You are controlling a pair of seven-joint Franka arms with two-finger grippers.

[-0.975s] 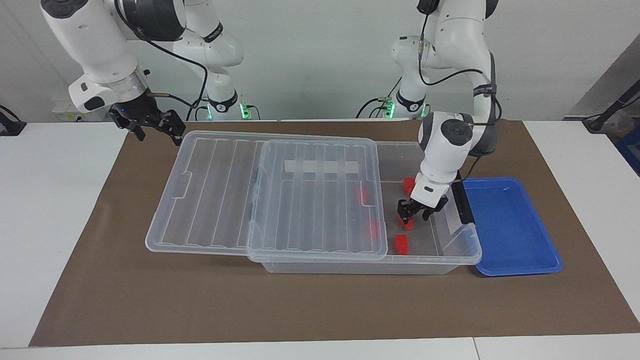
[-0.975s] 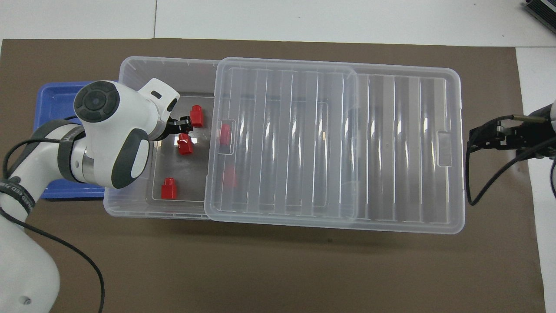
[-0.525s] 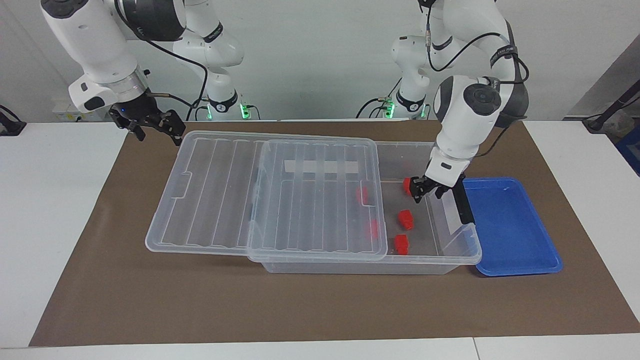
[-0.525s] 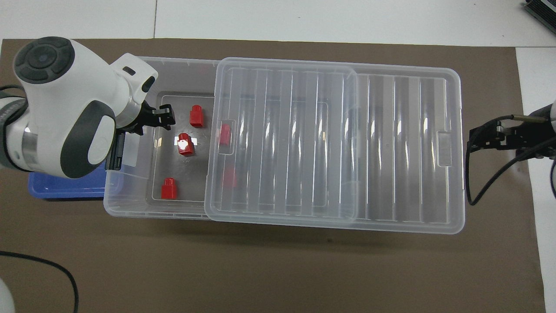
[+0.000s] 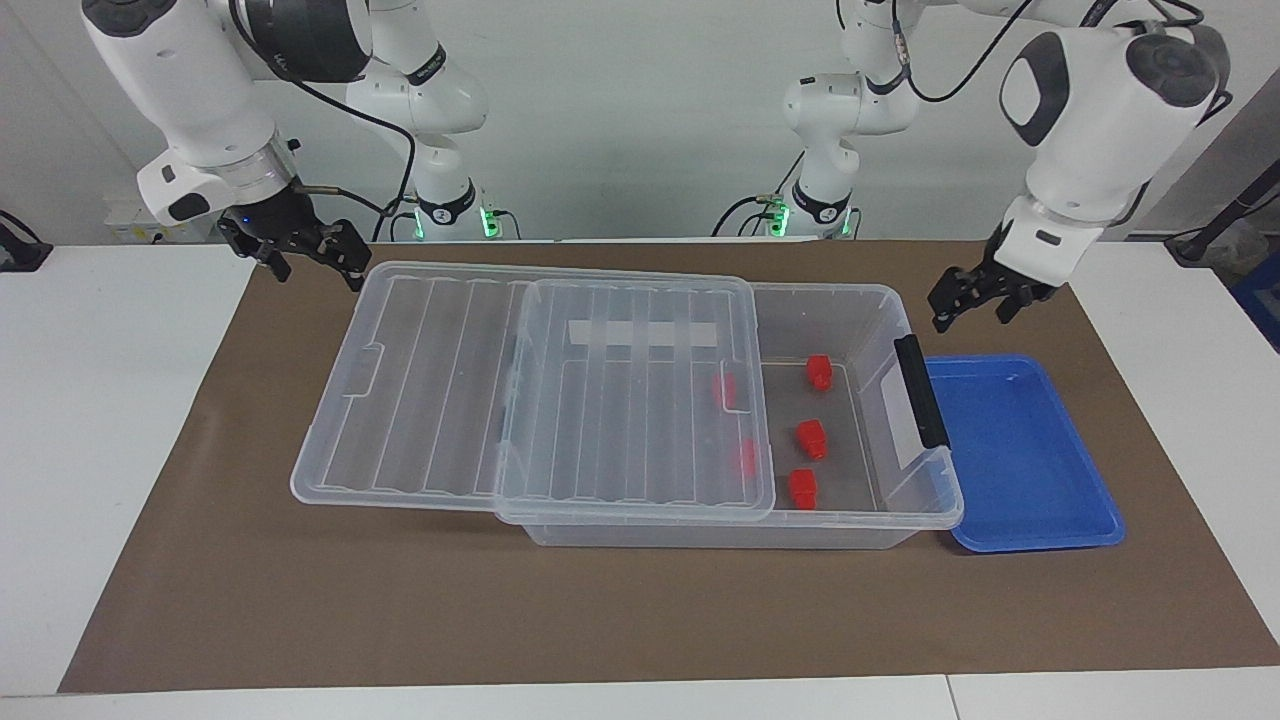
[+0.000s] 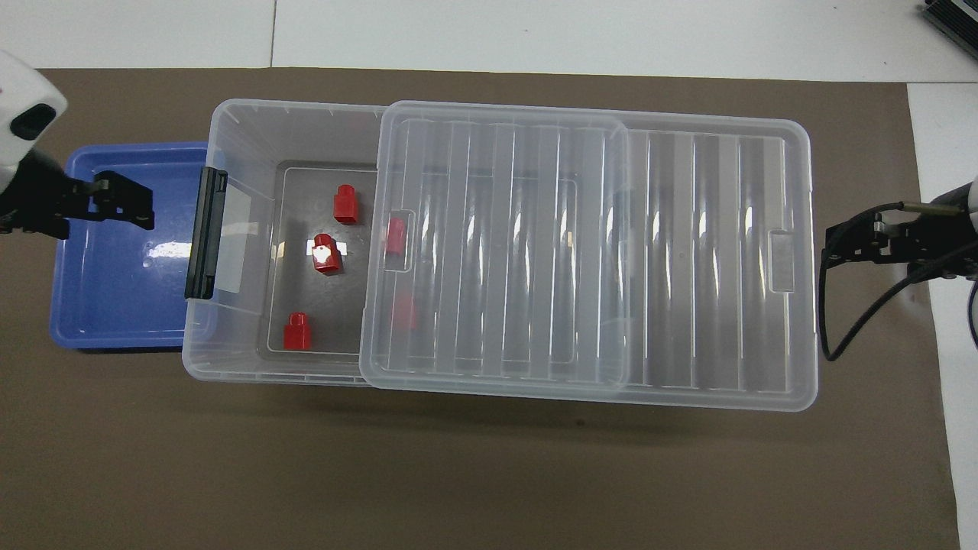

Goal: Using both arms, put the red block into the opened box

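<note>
Five red blocks in your box (image 5: 905,320) — one blue tray (image 5: 1030,460) beside it.
The middle red block (image 5: 811,438) lies crosswise in it; left gripper (image 5: 978,296) and right gripper (image 5: 300,250) — both open, empty.

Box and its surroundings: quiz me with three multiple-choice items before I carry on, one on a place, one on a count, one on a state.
1. The blue tray lies:
A) on the lid
B) beside the box, at the left arm's end of the table
C) inside the box

2. Red blocks in the box's uncovered part:
A) one
B) five
C) three

3. The lid is:
A) slid partway off, toward the right arm's end
B) fully shut on the box
C) lying on the tray

Key: 1 B, the tray sits on the mat next to the latch end. 2 C, three lie in the open; two more show only through the lid. 3 A, the lid overhangs one end and leaves the other open.
</note>
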